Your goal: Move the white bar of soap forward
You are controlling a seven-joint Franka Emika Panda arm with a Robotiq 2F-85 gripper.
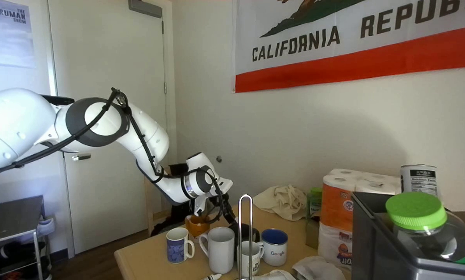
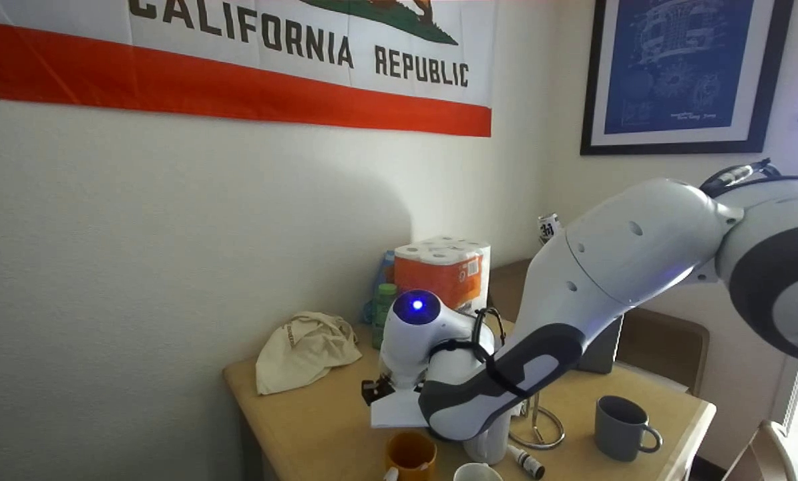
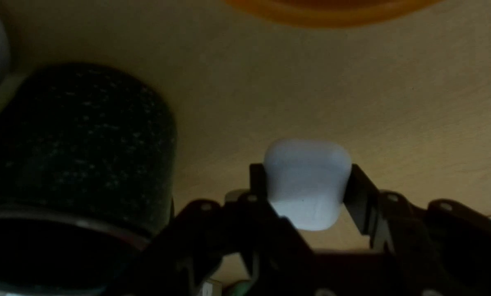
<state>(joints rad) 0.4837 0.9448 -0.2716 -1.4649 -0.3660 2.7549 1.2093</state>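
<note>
In the wrist view the white bar of soap (image 3: 309,201) is a small white block with rounded edges. My gripper (image 3: 305,174) has one black finger against each side of it and is shut on it. I cannot tell if the soap touches the table or hangs a little above it. In an exterior view the gripper (image 1: 227,214) points down behind the mugs, and the soap is hidden. In an exterior view (image 2: 399,407) the arm's wrist covers the fingers and the soap.
A dark speckled mug (image 3: 81,144) stands close left of the gripper. An orange mug (image 3: 335,14) is at the top edge; it shows in both exterior views (image 1: 197,225) (image 2: 411,454). Several mugs, a metal stand (image 1: 246,196), a cloth (image 1: 283,202) and paper rolls (image 1: 336,206) surround it.
</note>
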